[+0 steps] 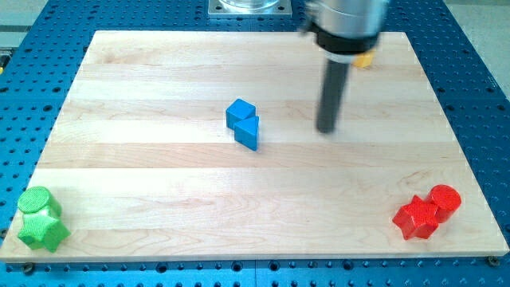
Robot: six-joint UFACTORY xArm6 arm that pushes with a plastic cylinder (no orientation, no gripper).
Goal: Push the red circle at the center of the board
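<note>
Bright, even overhead light; soft short shadows under blocks. Arm housing (347,20) at view's top blurred; table (159,199) sharp.

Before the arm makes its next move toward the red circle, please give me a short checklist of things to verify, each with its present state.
1. Red circle visible, at the board's lower right corner: ok.
2. Red circle already at the centre: not ok.
3. My tip touching no block, right of the blue blocks: ok.
4. Red circle free of neighbours: not ok, the red star sits against it.
5. Centre free for it: cannot tell, the blue blocks lie close by.
6. Yellow block shape behind the arm: cannot tell.
</note>
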